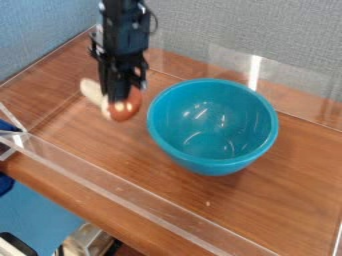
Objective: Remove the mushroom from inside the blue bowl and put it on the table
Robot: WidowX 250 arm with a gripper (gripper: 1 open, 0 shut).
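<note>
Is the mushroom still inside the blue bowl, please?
Out. The mushroom hangs in the shut claw left of the blue bowl, low over the table; the bowl's interior looks empty.

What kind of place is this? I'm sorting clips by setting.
Probably a robot test bench, not a home: a wood-grain table fenced by low clear acrylic walls, a gripper holding a toy mushroom beside a blue bowl.

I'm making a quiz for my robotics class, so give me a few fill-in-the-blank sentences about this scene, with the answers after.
1. The gripper is shut on the ____.
2. The blue bowl holds ____.
3. In the camera view, the mushroom is to the ____ of the bowl.
4. The bowl stands on the ____.

Answers: mushroom; nothing; left; table
</note>
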